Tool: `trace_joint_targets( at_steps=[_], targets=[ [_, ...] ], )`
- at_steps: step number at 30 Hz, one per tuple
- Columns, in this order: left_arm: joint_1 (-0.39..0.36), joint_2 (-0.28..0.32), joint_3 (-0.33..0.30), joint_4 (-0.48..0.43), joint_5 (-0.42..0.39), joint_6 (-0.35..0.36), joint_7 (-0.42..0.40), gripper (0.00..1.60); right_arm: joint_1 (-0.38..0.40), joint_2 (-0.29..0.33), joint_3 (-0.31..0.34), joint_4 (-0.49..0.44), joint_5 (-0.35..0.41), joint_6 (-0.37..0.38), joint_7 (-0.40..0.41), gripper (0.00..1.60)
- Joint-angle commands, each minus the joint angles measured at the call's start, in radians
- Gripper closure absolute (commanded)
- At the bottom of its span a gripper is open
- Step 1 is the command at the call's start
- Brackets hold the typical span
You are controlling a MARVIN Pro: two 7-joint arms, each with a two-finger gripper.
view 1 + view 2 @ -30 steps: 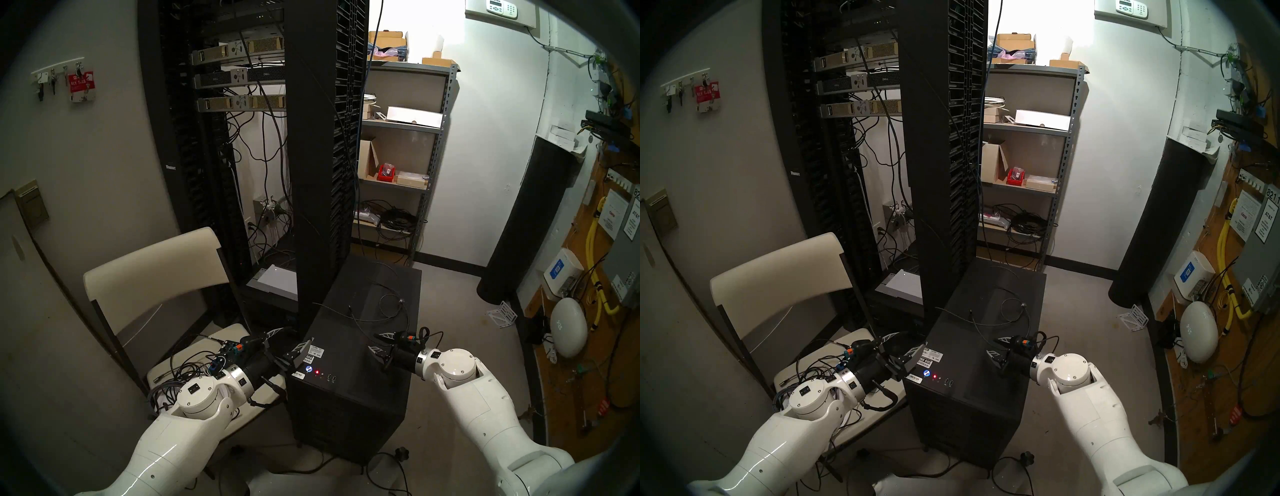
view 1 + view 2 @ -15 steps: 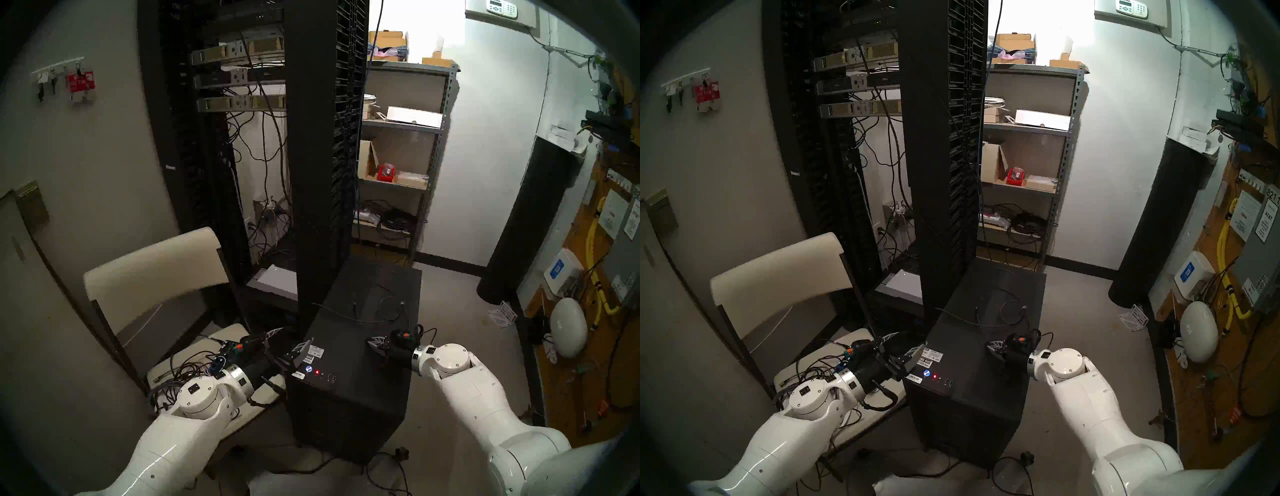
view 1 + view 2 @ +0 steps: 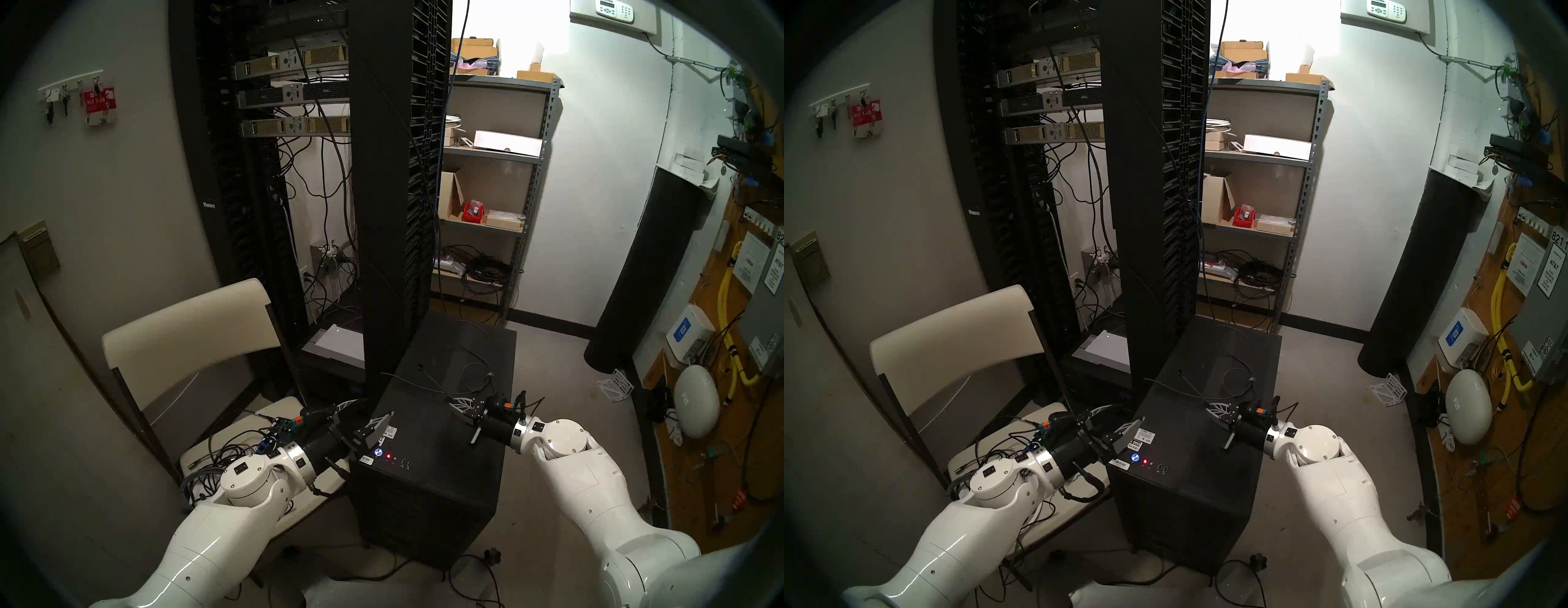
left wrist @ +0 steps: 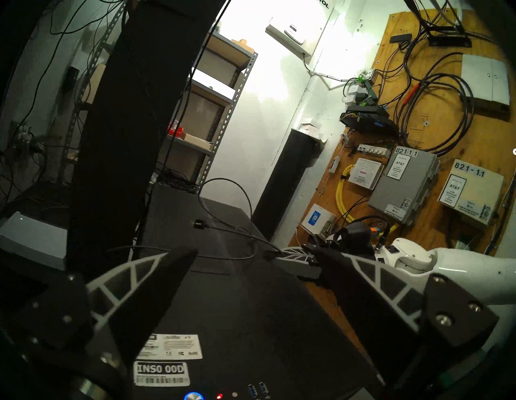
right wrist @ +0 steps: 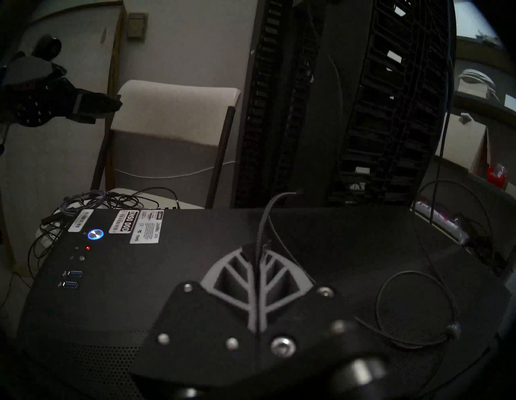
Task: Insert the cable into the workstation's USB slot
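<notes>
Cable point(image 5: 262, 223) pinched in closed right gripper point(image 5: 258, 252) above workstation point(image 3: 445, 446) top, plug end free | left gripper point(image 4: 251, 268) wide, empty | advice: regrip nearer plug, align squarely with USB slot point(image 5: 74, 273).

Head pair looks down; wrist views low, close; all share workstation point(image 3: 441, 441) top.

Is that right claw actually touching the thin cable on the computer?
Touching. The right wrist view shows the right claw shut with the cable pinched between its fingertips, rising out of them above the workstation.
</notes>
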Motion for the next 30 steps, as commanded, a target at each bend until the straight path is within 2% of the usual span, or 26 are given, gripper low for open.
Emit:
trace_joint_targets(
  at_steps=[1, 9, 11, 17, 21, 24, 30],
  targets=[
    [-0.065, -0.026, 0.010, -0.034, -0.077, 0.081, -0.060, 0.00, -0.080, 0.006, 0.030, -0.101, 0.057, -0.033, 0.028, 1.60],
    [-0.109, -0.067, 0.036, 0.012, -0.163, 0.214, -0.085, 0.00, -0.189, 0.002, 0.067, -0.212, 0.107, -0.066, 0.057, 1.60],
    [-0.125, -0.093, 0.051, 0.039, -0.201, 0.276, -0.082, 0.00, -0.219, -0.004, 0.078, -0.249, 0.127, -0.085, 0.069, 1.60],
    [-0.160, -0.148, 0.079, 0.099, -0.214, 0.304, -0.056, 0.00, -0.284, -0.013, 0.083, -0.332, 0.140, -0.080, 0.086, 1.60],
    [-0.176, -0.192, 0.068, 0.144, -0.247, 0.305, -0.036, 0.00, -0.327, -0.013, 0.092, -0.384, 0.137, -0.067, 0.083, 1.60],
    [-0.196, -0.214, 0.059, 0.170, -0.270, 0.307, -0.031, 0.00, -0.351, -0.013, 0.097, -0.411, 0.136, -0.060, 0.085, 1.60],
    [-0.223, -0.232, 0.061, 0.197, -0.265, 0.294, -0.014, 0.00, -0.387, -0.018, 0.105, -0.439, 0.130, -0.047, 0.084, 1.60]
  ],
)
